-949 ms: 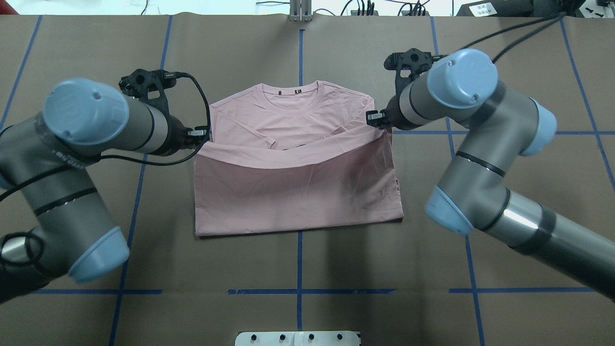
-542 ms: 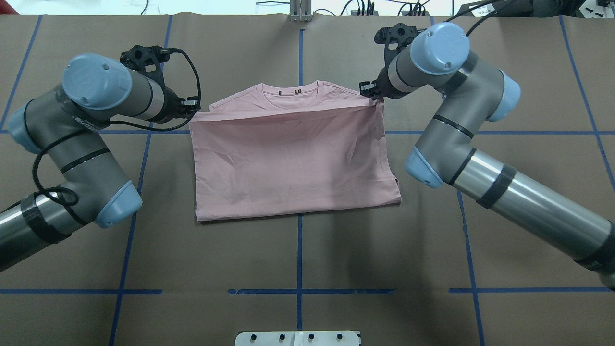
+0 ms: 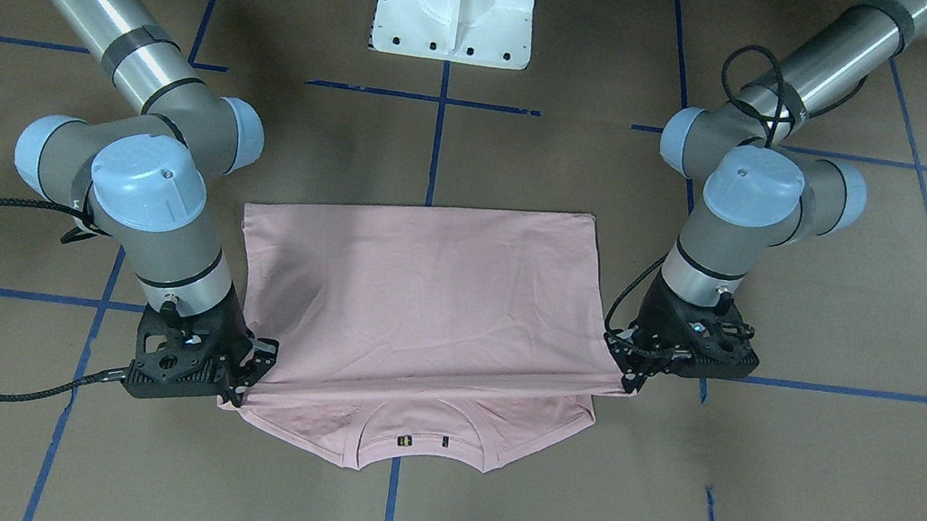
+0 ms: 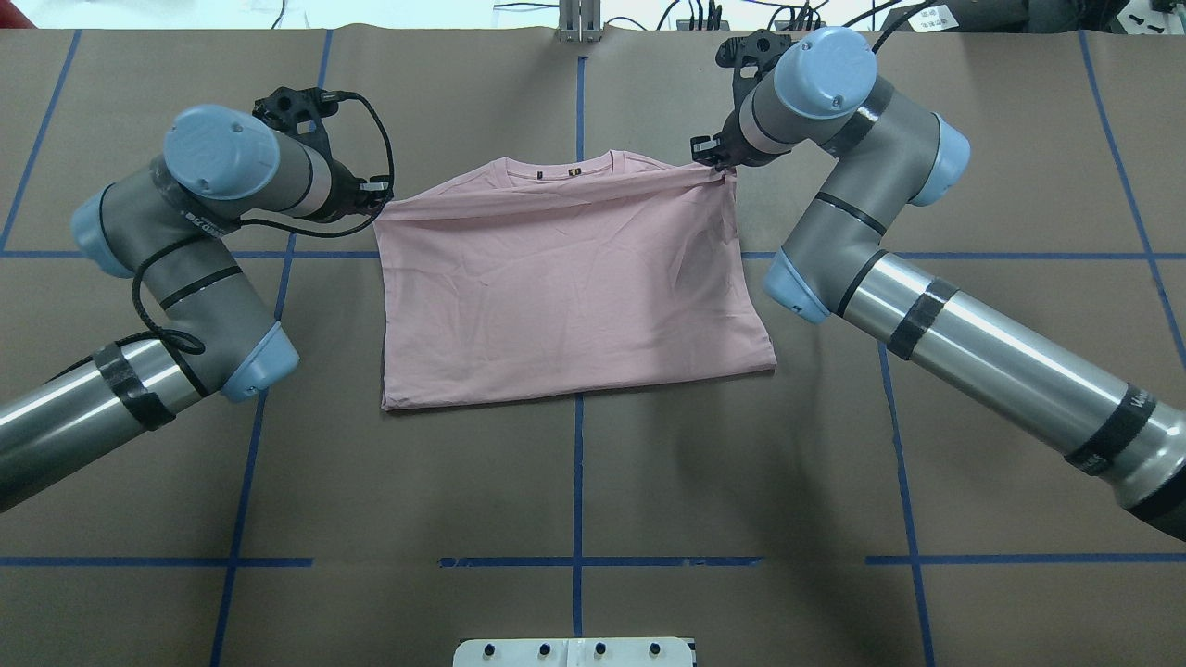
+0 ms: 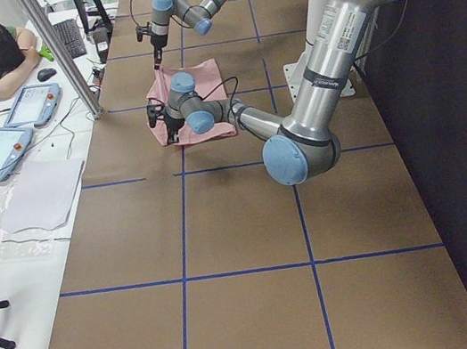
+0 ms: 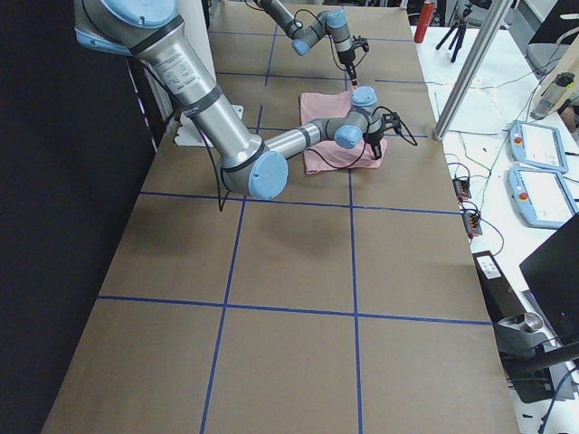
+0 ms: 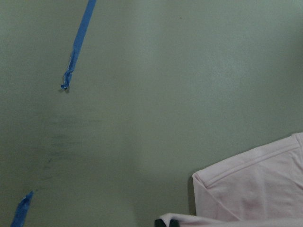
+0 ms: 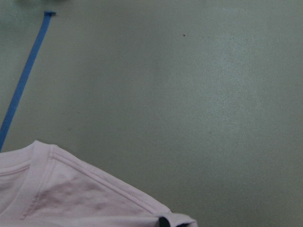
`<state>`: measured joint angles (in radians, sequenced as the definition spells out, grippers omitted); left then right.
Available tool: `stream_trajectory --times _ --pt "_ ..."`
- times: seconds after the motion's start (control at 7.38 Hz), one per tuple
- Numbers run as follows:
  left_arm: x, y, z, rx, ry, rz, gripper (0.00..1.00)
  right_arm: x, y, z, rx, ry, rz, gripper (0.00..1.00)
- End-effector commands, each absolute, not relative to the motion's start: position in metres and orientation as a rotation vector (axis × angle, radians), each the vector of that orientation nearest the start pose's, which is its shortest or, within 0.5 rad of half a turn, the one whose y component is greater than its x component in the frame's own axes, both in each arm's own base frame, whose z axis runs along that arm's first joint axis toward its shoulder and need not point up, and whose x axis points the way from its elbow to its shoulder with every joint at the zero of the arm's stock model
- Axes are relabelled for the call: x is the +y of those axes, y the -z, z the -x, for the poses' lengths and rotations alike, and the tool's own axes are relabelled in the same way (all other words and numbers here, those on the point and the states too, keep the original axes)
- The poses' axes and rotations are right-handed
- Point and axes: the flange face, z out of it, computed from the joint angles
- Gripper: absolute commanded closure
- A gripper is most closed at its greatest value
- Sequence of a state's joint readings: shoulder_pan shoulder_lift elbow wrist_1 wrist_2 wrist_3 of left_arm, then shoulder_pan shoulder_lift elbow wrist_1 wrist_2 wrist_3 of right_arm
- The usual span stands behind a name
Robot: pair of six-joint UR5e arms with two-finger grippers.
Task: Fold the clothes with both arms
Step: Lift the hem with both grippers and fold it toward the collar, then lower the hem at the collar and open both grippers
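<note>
Brown-papered bench (image 4: 741,482), blue tape grid (image 4: 576,500). My left fingers (image 4: 377,189) and right fingers (image 4: 708,157) each clamp one hem corner of the T-shirt (image 4: 565,296) at bench centre, stretching the doubled-over half taut near the collar (image 4: 559,173) so the edge lands square.

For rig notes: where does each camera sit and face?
Front: across table, facing robot; left arm, right arm, pedestal.
Overhead: behind robot, looking down; both arms, shirt.
Left side: table end; left arm near.
Right side: opposite end; right arm near.
Left wrist: down at shirt corner.
Right wrist: likewise.
Front, overhead share the collar.
</note>
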<state>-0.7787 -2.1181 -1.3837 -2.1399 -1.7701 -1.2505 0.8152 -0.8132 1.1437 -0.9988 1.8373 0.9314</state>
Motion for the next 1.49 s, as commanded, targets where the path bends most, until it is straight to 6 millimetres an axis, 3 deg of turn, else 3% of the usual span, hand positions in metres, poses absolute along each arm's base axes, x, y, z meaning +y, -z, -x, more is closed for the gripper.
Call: stream_trajectory --times 0.0,0.14,0.68,0.81,0.95,1.08,1.36 --pt "-0.605 -0.364 -0.435 0.884 0.348 -0.333 1.0 -0.661 -0.321 0.472 -0.835 -0.045 -0.414 1.0" --pt "-0.615 -0.359 -0.44 0.882 0.355 -0.331 1.0 -0.66 -0.322 0.474 -0.832 -0.045 -0.413 1.0" --pt "-0.616 -0.348 -0.444 0.899 0.351 -0.335 1.0 -0.658 -0.317 0.475 -0.847 -0.04 -0.418 1.0" --pt "-0.617 -0.349 -0.443 0.897 0.351 -0.336 0.95 -0.658 -0.318 0.475 -0.846 -0.042 -0.417 0.64" --pt "-0.617 -0.35 -0.443 0.895 0.351 -0.337 0.23 -0.658 -0.318 0.475 -0.846 -0.045 -0.416 0.01" --pt "-0.617 -0.35 -0.443 0.896 0.353 -0.336 0.0 -0.658 -0.323 0.474 -0.843 -0.048 -0.408 0.0" --pt "-0.617 -0.35 -0.442 0.892 0.351 -0.335 0.0 -0.652 -0.315 0.469 -0.9 -0.02 -0.353 0.0"
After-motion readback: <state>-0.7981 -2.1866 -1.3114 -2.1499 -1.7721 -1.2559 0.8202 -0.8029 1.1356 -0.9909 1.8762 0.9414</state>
